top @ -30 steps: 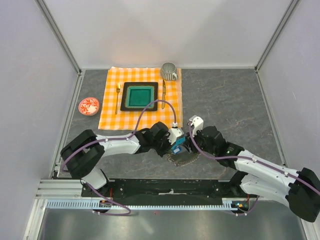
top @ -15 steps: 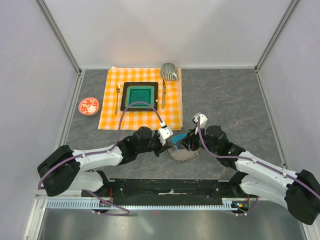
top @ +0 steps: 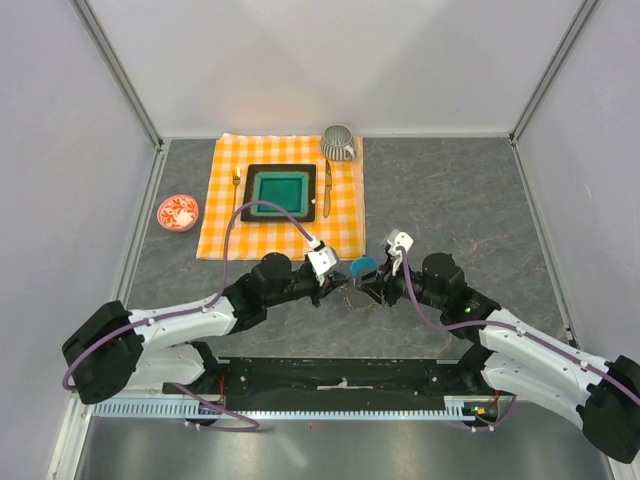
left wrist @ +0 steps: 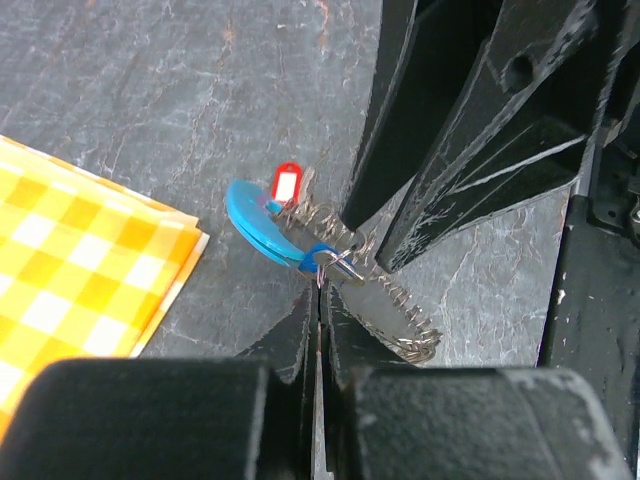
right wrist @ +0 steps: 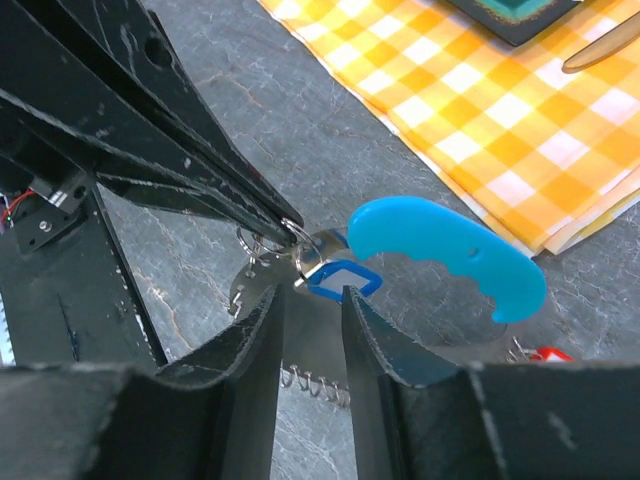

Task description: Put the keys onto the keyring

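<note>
The white-and-black left arm (top: 190, 318) stretches low toward the centre, its black left gripper (top: 337, 289) with jaws pressed together. The right arm (top: 520, 345) mirrors it. The right gripper (top: 370, 289) meets the left nearly tip to tip, jaws narrowly apart.

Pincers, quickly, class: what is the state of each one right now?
Left pincer: closed on a small metal ring by the curved blue tag.
Right pincer: slightly parted around a small blue-framed tag; grip cannot be told.

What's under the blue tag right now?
Grey table shows around the blue tag; the red tag peeks out at its near edge, and keyring coils show by the right tool. Whether the coil runs beneath the tag is covered.
</note>
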`<action>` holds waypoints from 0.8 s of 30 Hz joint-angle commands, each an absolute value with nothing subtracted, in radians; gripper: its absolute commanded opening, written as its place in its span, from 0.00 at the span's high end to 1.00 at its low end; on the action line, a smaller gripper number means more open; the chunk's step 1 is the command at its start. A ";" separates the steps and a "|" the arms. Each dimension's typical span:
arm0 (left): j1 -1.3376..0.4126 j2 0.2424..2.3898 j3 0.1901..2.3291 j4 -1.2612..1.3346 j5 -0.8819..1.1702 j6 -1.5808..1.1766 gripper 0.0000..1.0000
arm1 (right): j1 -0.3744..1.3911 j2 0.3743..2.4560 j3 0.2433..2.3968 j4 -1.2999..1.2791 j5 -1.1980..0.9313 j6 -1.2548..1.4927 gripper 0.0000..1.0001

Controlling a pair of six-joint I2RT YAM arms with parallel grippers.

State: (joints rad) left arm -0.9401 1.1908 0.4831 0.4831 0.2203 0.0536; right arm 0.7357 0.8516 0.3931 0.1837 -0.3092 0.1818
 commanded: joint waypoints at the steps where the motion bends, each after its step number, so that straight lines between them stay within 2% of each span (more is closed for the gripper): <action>1: -0.943 1.149 0.482 0.578 0.251 0.063 0.98 | 0.733 0.862 0.411 0.189 -0.336 0.104 0.64; 11: -0.945 1.127 0.471 0.581 0.265 0.049 0.98 | 0.735 0.862 0.419 0.252 -0.367 0.066 0.69; 24: -0.943 1.120 0.479 0.589 0.239 0.029 0.98 | 0.735 0.827 0.440 0.236 -0.443 0.072 0.69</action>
State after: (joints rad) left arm -0.9401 1.1488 0.4694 0.5056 0.2451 0.0525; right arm 0.7357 0.8608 0.3935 0.2134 -0.4183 0.0738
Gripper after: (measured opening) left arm 0.025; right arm 0.307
